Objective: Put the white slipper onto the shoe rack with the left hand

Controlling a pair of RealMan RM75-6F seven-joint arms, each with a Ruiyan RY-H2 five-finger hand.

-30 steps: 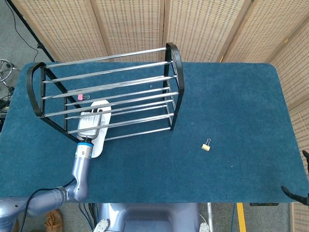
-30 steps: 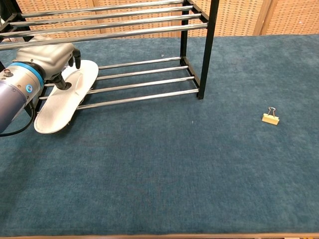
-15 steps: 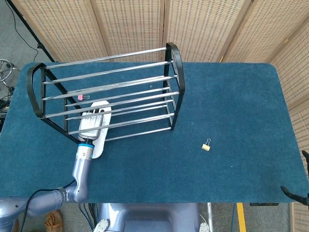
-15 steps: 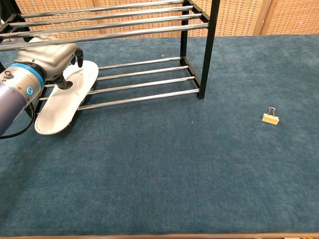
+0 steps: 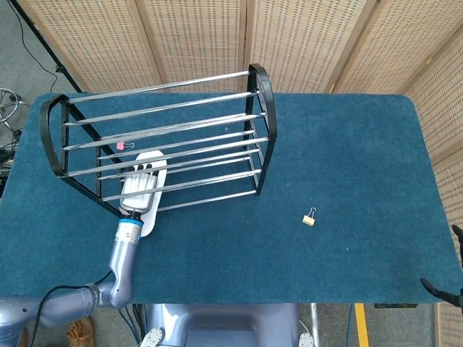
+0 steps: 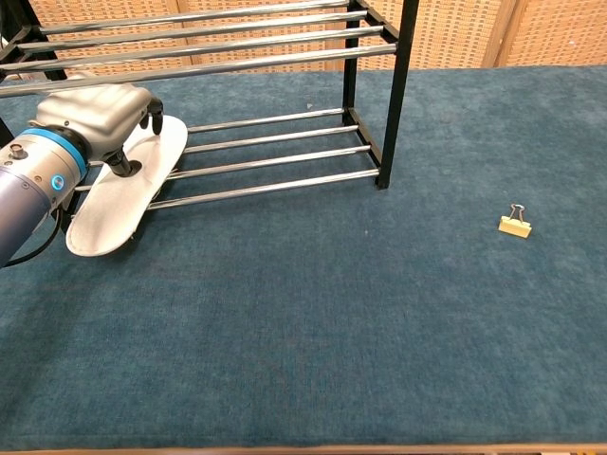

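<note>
- The flat white fabric slipper (image 6: 119, 190) lies across the lower chrome rails of the black-framed metal shoe rack (image 5: 255, 130), at its left end; the heel overhangs the near rail toward the blue carpeted worktop (image 6: 332, 322).
- The left hand (image 6: 100, 118) rests on the slipper, fingers (image 6: 152, 118) curled down onto its upper face. Judgement: this steadies the slipper during seating.
- Whether the fingers pinch the slipper cannot be told.
- The right hand is partly in view at the right edge of the head view.

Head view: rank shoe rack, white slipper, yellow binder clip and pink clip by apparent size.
1. Shoe rack
2. White slipper, partly hidden by the left hand
3. Yellow binder clip
4. Pink clip, roughly alike; too close to rank.
</note>
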